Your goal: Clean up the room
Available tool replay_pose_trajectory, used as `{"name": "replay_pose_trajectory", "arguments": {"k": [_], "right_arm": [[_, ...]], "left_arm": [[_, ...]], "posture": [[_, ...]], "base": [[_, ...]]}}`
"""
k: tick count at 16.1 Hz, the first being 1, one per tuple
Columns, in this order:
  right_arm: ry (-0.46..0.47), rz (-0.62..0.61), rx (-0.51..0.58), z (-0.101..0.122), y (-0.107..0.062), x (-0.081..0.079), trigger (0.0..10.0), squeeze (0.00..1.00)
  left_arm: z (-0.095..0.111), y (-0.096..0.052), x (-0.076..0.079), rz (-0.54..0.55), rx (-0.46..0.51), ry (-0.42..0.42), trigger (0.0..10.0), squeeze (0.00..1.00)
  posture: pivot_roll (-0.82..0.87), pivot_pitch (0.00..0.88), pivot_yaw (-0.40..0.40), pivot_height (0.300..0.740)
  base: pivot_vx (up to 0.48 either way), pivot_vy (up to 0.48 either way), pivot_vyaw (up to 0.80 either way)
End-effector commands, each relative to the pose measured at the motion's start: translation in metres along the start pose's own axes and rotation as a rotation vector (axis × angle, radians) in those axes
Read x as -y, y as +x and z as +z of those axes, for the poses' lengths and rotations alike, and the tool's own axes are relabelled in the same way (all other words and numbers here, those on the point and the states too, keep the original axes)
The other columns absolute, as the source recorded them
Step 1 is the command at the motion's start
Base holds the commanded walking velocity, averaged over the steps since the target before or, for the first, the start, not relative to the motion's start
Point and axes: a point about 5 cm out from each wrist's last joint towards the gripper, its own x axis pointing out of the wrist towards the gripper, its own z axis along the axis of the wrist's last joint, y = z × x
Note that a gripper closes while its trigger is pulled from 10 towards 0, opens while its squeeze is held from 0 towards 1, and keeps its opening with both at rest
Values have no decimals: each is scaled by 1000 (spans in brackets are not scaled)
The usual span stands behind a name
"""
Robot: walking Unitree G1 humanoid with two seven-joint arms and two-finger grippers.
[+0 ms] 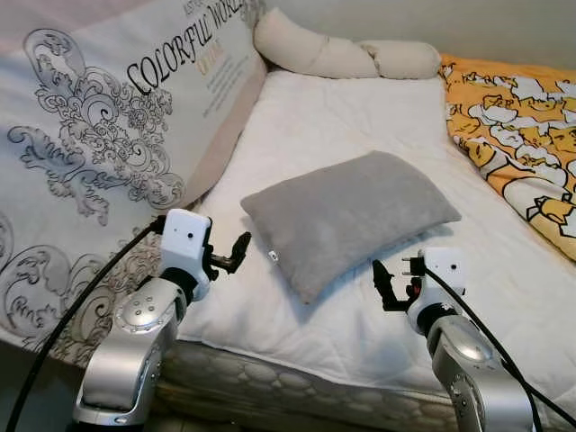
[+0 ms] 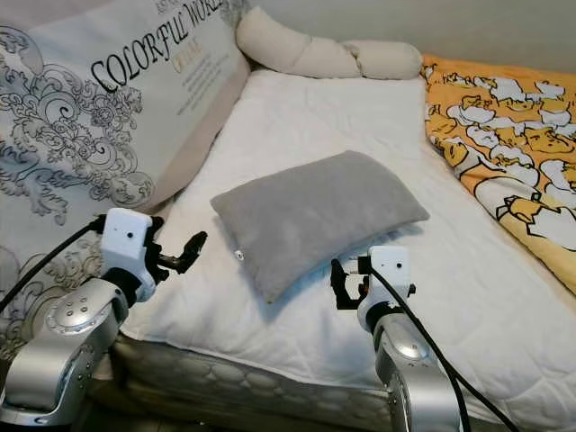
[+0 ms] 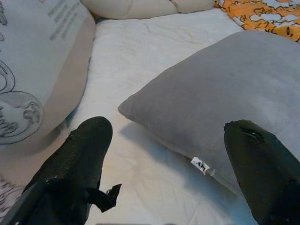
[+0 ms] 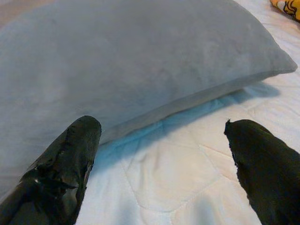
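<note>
- White quilted mattress pad [image 1: 360,162] covers the bed in front of me, with a big printed cushion [image 1: 108,135] propped along the robot's left side, a cream bolster [image 1: 333,54] at the far end and an orange cartoon-print blanket [image 1: 513,135] bunched on the right.
- Lying flat near the middle of the bed, turned at an angle, is the grey pillow [image 1: 351,216]; its near corner points toward the robot, and a small white tag [image 3: 202,166] sticks out of the seam there.
- Both arms are raised over the near edge of the bed. The left tool [image 1: 236,253] sits just beside the pillow's left corner with its fingers spread apart; the right tool [image 1: 389,286] sits near the pillow's near-right edge, also spread wide and touching nothing.
- My guess is that the step in hand is taking hold of the pillow from both sides.
- To do it well, each tool should slide in low along the seam, so one finger goes under the edge and one over it (the fabric looks soft and will likely slump).
- Closing both sides together should keep the pillow from swinging or dragging the pad underneath.
</note>
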Motion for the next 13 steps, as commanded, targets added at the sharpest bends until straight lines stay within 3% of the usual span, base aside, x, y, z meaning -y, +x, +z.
{"name": "replay_pose_trajectory", "arguments": {"k": [1, 10, 11, 13], "right_arm": [[9, 0, 0, 1, 1, 1, 10000, 0], [64, -30, -4, 0, 2, 3, 10000, 0], [70, -28, -4, 0, 2, 2, 10000, 0], [72, -26, -3, 0, 2, 1, 10000, 0]], "left_arm": [[3, 2, -1, -2, 8, 8, 10000, 0], [4, 3, -1, -15, 7, 33, 10000, 0], [7, 3, 0, -31, 17, 101, 10000, 0], [7, 3, -1, -24, 15, 111, 10000, 0]], "posture": [[-17, 0, 13, 740], [-13, 0, 15, 740], [-12, 0, 15, 740], [-12, 0, 17, 740]], "base": [[0, 330, 0], [0, 323, 0], [0, 0, 0], [0, -450, 0]]}}
